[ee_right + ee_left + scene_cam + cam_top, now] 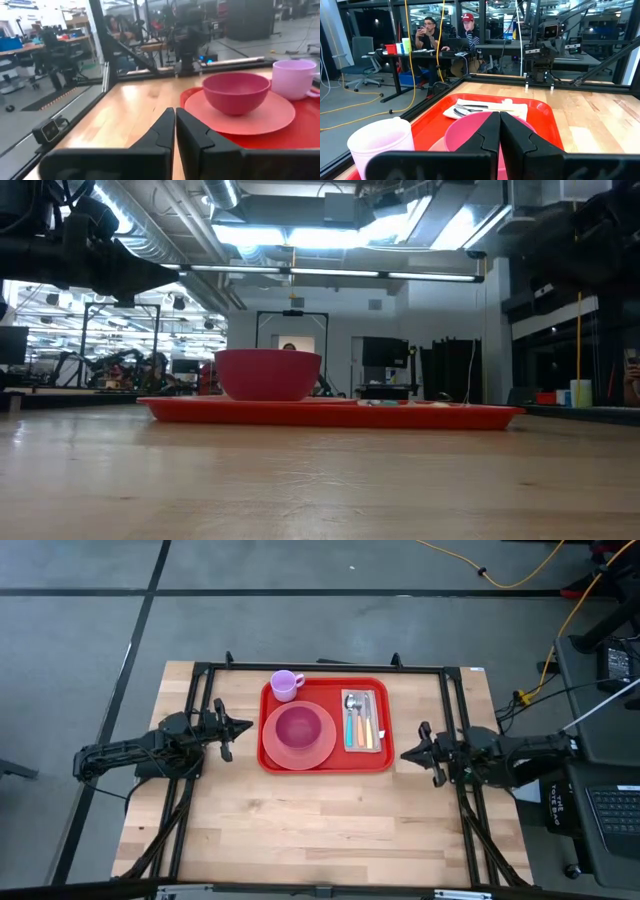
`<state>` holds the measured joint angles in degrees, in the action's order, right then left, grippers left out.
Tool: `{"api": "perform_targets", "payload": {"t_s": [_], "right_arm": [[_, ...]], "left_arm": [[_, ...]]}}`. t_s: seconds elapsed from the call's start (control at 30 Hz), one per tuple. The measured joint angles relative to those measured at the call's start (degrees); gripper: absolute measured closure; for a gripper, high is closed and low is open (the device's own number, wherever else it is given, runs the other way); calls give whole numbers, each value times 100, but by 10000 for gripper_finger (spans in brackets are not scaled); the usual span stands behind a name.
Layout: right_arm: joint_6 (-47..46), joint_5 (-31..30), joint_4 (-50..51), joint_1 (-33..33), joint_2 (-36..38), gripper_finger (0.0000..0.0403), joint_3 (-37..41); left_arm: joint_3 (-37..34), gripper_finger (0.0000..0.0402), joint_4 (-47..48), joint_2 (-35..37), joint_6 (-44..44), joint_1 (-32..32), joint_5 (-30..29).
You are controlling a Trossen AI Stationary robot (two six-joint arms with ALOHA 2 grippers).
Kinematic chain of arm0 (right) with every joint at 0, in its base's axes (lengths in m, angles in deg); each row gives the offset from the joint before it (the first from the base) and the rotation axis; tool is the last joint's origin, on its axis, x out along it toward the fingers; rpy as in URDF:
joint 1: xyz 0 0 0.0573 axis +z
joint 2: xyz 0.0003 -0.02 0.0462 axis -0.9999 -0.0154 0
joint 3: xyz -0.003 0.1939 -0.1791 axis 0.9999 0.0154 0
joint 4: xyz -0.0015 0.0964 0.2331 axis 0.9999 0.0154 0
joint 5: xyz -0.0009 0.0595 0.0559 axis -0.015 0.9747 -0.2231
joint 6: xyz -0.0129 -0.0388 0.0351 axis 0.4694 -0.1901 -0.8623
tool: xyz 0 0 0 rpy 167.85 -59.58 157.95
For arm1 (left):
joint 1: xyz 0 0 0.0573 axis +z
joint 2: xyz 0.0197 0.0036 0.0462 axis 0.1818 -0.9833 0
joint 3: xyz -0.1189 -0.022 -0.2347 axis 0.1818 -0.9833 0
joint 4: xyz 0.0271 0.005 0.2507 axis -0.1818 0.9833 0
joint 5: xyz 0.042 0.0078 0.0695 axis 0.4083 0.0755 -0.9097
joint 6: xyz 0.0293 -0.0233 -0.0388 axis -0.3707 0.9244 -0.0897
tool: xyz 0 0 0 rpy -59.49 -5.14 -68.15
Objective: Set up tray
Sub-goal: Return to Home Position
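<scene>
Toward the far middle of the wooden table (300, 830), the red tray (325, 690) lies flat with its long sides running left to right, between the two arms.

Contents of tray:
- A salmon-pink plate (322, 752) fills the left near part. A darker pink bowl (297, 727) stands upright on it.
- A pale pink cup (286, 685) stands upright in the far left corner, just beside the plate, with its handle turned toward the middle of the tray.
- A pale napkin (378, 705) lies flat on the right part, apart from the plate.
- On the napkin, side by side and lengthwise, lie a blue-handled spoon (350, 725) nearest the plate, an orange fork (362, 725) in the middle, and a yellow knife (371, 728) at the outer side.

Arms:
- The left gripper (243, 726) hangs off the tray's left edge, near it but not touching, and points toward the tray. Its fingers (485, 137) are pressed together and hold nothing.
- The right gripper (405, 754) hangs just off the tray's right edge, at the near corner, and points toward the tray. Its fingers (162, 132) are likewise clenched on nothing.

Surroundings: beyond the table, two people (432, 35) sit at a desk.
</scene>
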<state>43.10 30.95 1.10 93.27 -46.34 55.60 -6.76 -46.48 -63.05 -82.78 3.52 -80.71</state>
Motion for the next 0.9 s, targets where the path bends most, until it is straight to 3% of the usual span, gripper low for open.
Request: {"api": "perform_targets", "payload": {"t_s": [0.3, 0.9], "right_arm": [[570, -199, 155, 631, 304, 382, -7], [883, -205, 176, 659, 151, 382, -7]], "left_arm": [[0, 398, 0, 0, 0, -2, 0], [0, 398, 0, -2, 0, -1, 2]]}}
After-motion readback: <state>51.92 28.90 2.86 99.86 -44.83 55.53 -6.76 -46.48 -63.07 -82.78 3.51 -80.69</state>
